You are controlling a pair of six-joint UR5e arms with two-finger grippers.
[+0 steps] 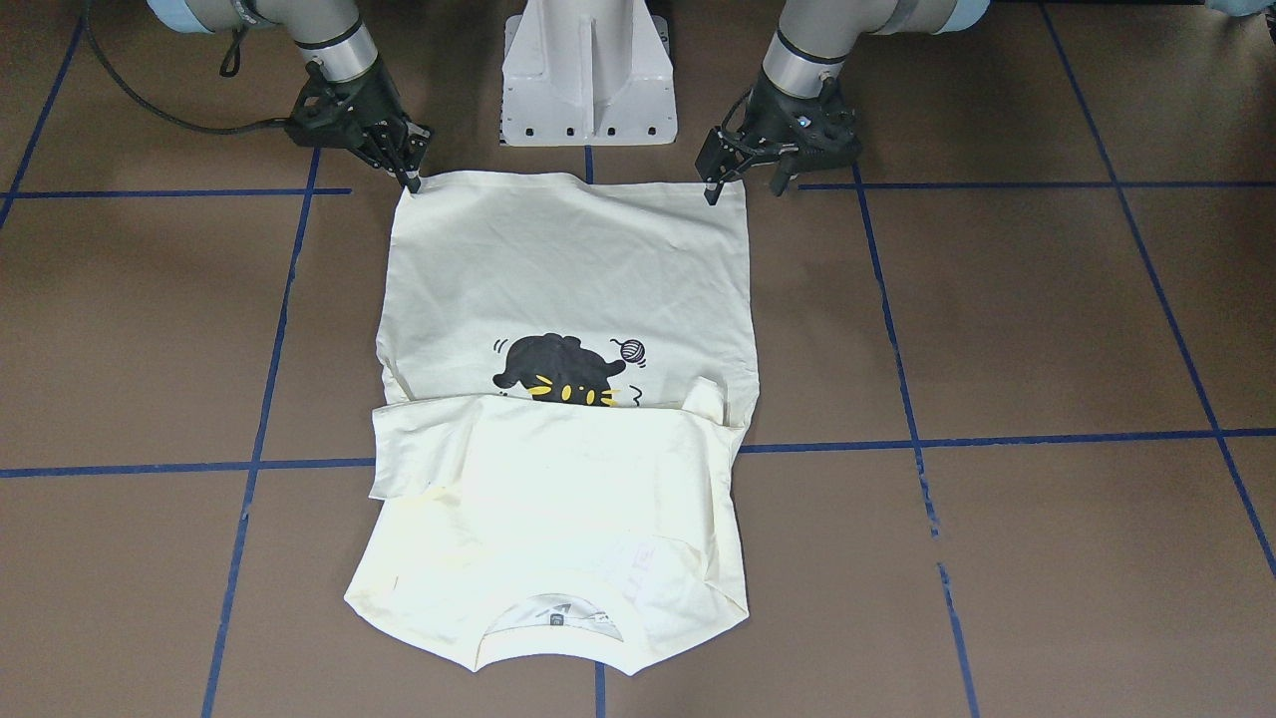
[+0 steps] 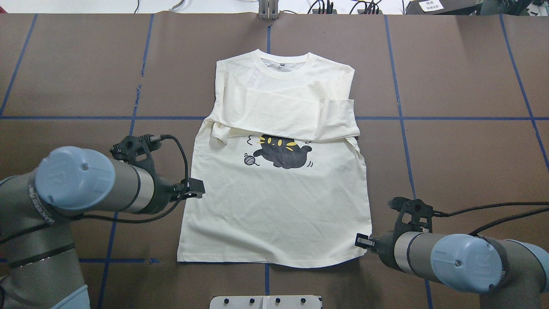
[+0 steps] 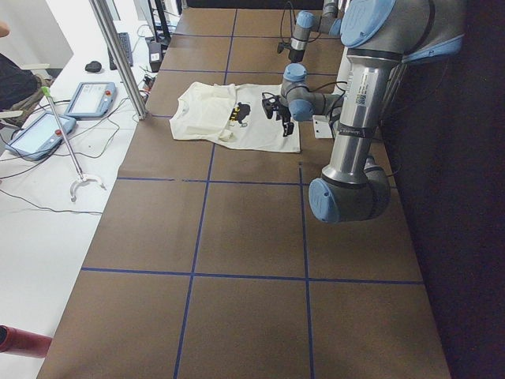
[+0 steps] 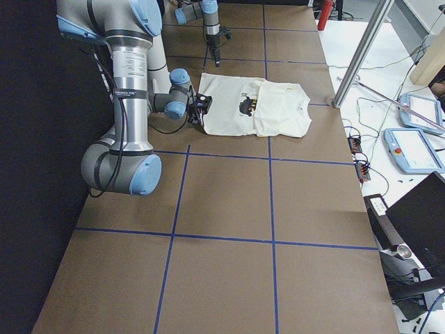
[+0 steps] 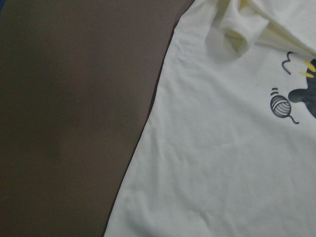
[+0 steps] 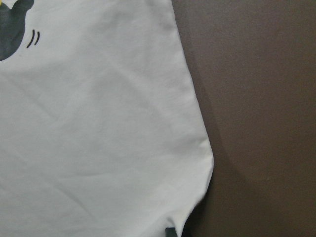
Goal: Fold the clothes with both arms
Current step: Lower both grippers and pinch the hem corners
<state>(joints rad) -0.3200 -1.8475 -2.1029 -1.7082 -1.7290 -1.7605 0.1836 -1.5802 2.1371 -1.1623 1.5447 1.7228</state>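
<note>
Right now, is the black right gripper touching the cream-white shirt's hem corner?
Yes. In the front-facing view the right gripper has its jaws at a hem corner of the cream-white shirt, closed on the cloth.

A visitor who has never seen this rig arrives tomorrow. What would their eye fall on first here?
First the cream-white shirt spread flat on the brown table, its black cat print partly hidden under cloth folded across the chest. Next, the two black hands poised by the hem corners nearest the robot, the left hand and the right hand.
</note>
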